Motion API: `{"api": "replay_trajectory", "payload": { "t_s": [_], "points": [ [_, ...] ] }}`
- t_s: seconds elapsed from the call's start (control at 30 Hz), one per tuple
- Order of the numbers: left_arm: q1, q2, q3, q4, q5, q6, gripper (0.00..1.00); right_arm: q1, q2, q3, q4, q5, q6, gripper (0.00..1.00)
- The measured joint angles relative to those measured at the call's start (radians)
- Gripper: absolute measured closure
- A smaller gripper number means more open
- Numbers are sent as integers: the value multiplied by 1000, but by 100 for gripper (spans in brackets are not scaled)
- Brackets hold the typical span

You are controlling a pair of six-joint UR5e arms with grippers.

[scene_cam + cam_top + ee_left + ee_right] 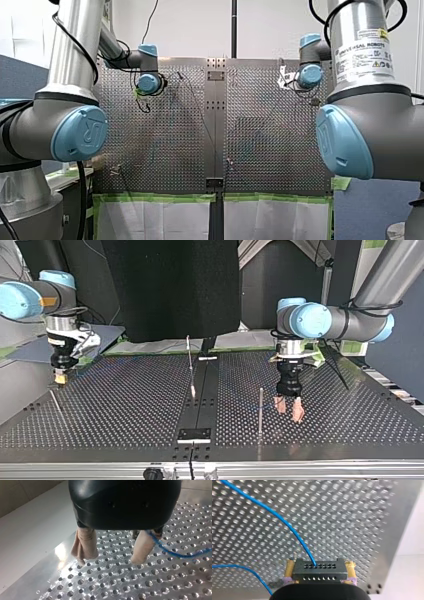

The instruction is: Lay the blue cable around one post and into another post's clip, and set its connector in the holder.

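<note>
Over the perforated table (362,517), you can see my right gripper (320,566) clamped on the grey connector (320,573) between its yellow pads (290,567), the blue cable (297,536) leaving the connector ahead of it, while my left gripper (111,558) hangs open, that cable passing one beige pad (142,547) on its outer side.

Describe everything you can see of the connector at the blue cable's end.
The connector is a small dark grey block, metal by its look. Its facing side carries two rows of small round holes. The blue cable enters one hole in the row farther from my right hand. The block sits level between that hand's yellow pads, which clamp its two ends. The perforated table lies beyond it; whether they touch cannot be seen.
</note>
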Motion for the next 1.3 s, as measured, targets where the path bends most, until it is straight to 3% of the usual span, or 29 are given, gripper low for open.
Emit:
{"api": "replay_trajectory", "payload": {
  "t_s": [0.17, 0.27, 0.43, 0.67, 0.9, 1.07, 1.3],
  "points": [
    [2, 0, 0, 0, 0, 0, 5, -20, -53, 40, -55, -5, 7, 100],
    [3, 0, 0, 0, 0, 0, 5, -31, -57, 56, -84, -8, 7, 100],
    [3, 0, 0, -1, 0, 0, 5, -47, -22, 63, -123, -10, 0, 100],
    [4, 0, 0, -1, 0, 0, 5, -77, 37, 64, -133, -12, -17, 100],
    [4, 0, 0, -2, 0, 0, 5, -105, 98, 64, -132, -23, -20, 100],
    [4, 0, 0, -2, 0, 0, 5, -125, 111, 64, -134, -50, -18, 100],
    [4, 0, 0, 0, 0, 0, 5, -155, 112, 45, -149, -119, -5, 100]
  ]
}}
